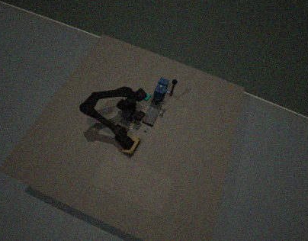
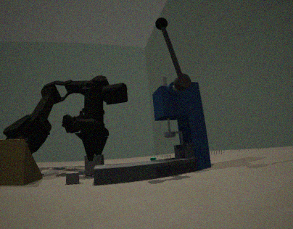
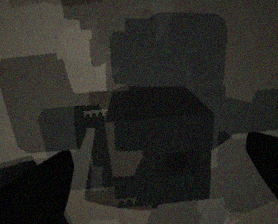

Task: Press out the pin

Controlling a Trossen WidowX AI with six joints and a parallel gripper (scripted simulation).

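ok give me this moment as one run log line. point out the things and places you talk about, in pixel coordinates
end effector [image 2: 93,159] [image 3: 160,149]: open | block [image 2: 99,160] [image 3: 162,150]: between open fingers, not gripped | press lever [image 1: 173,88] [image 2: 172,51]: raised | pin: cannot tell
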